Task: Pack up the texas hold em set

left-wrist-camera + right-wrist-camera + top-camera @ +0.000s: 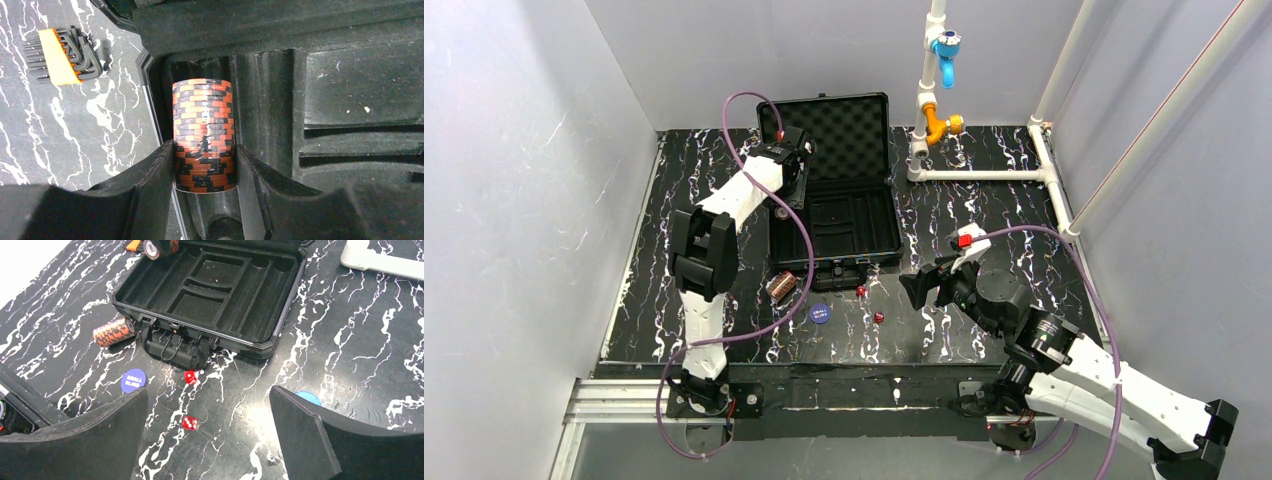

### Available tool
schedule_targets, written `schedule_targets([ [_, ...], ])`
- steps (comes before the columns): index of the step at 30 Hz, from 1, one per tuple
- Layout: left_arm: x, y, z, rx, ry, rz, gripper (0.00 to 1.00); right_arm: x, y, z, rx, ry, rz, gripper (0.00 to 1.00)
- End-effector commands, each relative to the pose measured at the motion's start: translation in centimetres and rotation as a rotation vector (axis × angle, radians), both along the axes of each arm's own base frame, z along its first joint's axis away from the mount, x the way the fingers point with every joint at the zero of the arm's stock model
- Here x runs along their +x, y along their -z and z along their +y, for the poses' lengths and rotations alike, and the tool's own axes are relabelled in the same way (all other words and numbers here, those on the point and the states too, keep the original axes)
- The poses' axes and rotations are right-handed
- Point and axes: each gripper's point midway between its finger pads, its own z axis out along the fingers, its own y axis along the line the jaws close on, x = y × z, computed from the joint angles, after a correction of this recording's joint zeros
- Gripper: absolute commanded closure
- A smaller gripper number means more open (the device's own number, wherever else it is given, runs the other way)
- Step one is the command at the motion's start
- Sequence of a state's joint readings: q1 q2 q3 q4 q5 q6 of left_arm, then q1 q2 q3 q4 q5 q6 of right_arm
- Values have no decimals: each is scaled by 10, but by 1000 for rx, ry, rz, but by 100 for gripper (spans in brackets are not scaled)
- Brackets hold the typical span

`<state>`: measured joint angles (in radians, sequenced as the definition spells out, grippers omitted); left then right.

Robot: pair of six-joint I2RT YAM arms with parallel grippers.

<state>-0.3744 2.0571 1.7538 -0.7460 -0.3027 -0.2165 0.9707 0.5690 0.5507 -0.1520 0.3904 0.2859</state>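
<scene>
Left gripper [206, 167] clamped on chip stack [202, 115] above leftmost slot of briefcase [864, 215]. Stack probably dense, chips slippery, apt to shear; pinch rims mid-length. Right gripper [207, 420] wide open, empty, before briefcase front.

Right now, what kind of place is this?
Likely a robot lab booth: plain walls box in a black marbled table, a left arm and right arm are bolted at its near edge, and a white pipe rig stands behind.
</scene>
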Motion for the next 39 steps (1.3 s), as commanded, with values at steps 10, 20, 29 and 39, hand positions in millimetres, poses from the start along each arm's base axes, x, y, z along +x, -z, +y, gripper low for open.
schedule_targets([
  [10, 23, -13, 15, 90, -36, -51, 99, 0, -2, -1, 29, 9, -16, 2],
  [20, 20, -20, 12, 63, -30, -52, 26, 0, -1, -1, 28, 7, -17, 2],
  [29, -11, -42, 6, -10, -11, -43, 41, 1, 3, 1, 27, 5, -16, 2],
  [39, -55, -24, 4, -55, -3, 50, 80, 2, 5, 4, 19, -6, -16, 2],
])
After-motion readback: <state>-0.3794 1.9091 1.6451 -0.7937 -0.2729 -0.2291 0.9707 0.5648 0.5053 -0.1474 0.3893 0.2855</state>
